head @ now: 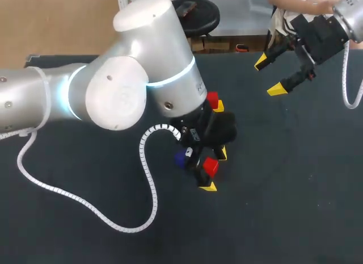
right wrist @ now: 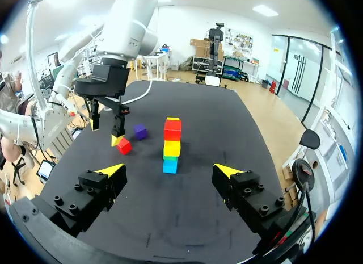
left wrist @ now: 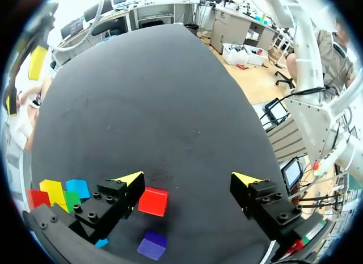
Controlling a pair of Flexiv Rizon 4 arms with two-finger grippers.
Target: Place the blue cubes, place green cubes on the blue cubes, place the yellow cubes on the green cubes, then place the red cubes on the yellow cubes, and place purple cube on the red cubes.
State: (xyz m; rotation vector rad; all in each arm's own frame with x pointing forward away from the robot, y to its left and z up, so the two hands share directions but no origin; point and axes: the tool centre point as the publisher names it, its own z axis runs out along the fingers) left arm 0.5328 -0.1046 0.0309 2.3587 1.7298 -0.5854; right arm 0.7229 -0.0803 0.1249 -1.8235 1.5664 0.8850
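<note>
Red cube off-centre within spread left tool: likely grasp step; next, centre, pinch, carry to stack.

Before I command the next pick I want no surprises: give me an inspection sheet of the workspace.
surface: dark, flat table.
job's things: stack standing upright, blue at the bottom, then green, yellow, red; a loose red cube and a purple cube lie on the table, apart from it.
clutter: nothing seen.
grippers: left gripper open, low over the table, loose red cube just inside one finger; right gripper open, raised, nothing between its fingers.
cables: spiral-wrapped left cable loops over the table; right cable hangs by its arm, away from the cubes.
surroundings: nothing seen reaching over the table.
</note>
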